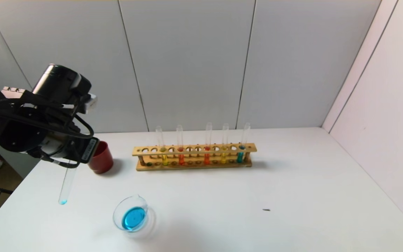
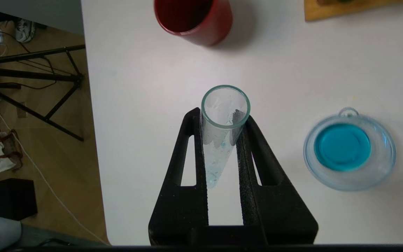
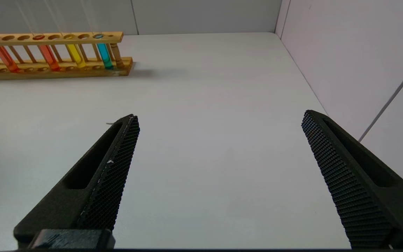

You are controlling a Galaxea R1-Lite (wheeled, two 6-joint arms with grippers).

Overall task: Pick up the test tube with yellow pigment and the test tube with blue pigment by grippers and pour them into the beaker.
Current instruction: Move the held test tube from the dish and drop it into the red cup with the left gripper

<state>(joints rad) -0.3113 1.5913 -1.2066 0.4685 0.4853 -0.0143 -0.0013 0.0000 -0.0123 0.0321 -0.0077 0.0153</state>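
Holding item 1: left gripper (image 2: 222,140), jaws closing tight on the test tube with blue pigment (image 1: 67,182), nearly drained, a blue drop sitting at its bottom, hanging tilted above table's (image 1: 292,182) left edge.
Item 2: red cup (image 1: 100,157), standing just behind the tube.
Item 3: beaker (image 1: 133,217), holding blue liquid, sitting near, to the tube's right.
Item 4: wooden rack (image 1: 194,157), mid-table; test tube with yellow pigment (image 1: 224,145) standing in it, 2nd from right end.
Item 5: right gripper (image 3: 219,182), jaws gaping wide, empty, hovering low over table's right part.
Step, prob.: parking the spent tube. Lowering slow, releasing only once seated.
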